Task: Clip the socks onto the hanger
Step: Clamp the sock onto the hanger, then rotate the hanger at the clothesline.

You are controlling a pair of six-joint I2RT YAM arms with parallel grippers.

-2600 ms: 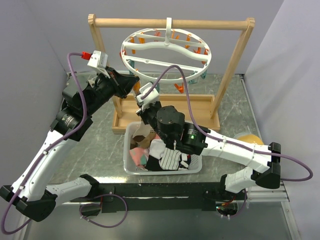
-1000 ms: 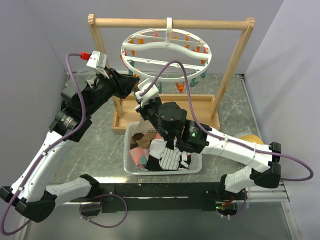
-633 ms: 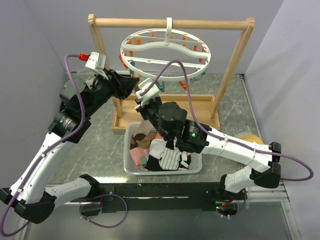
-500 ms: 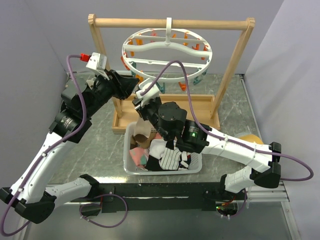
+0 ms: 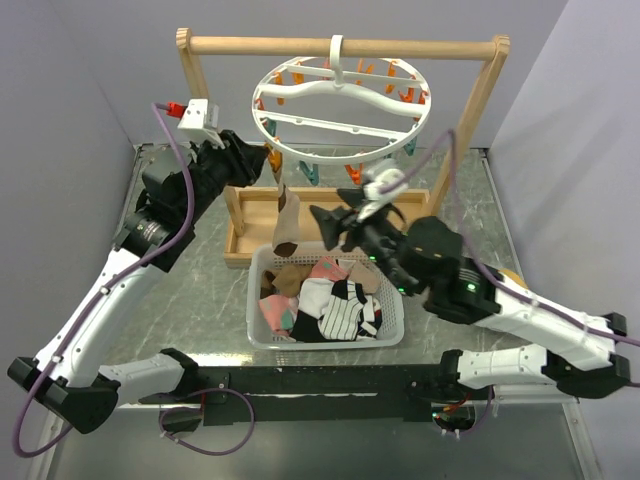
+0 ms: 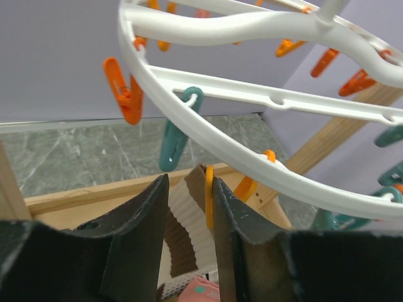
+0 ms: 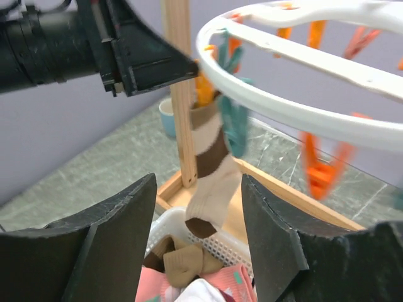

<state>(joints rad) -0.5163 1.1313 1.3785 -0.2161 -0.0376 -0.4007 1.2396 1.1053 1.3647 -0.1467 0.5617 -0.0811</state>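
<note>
Sock [image 5: 287,222] hangs vertical from orange peg [image 6: 209,202] on hanger [image 6: 208,22], cuff up, toe down. Left gripper [image 6: 189,182] fingers flank peg closely; can't tell whether pinching. Right gripper [image 7: 198,182] spread wide, empty.

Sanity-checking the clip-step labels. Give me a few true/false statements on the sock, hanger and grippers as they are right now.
1. A brown-and-beige striped sock hangs from an orange peg on the hanger. True.
2. The right gripper is gripping that sock. False: its jaws are open and empty, clear of the sock.
3. The hanger lies flat on the table. False: it hangs from the top bar of the wooden frame.
4. More socks sit in the white basket below. True.
5. The left gripper is down in the basket. False: it is up at the peg, a finger on each side.
</note>
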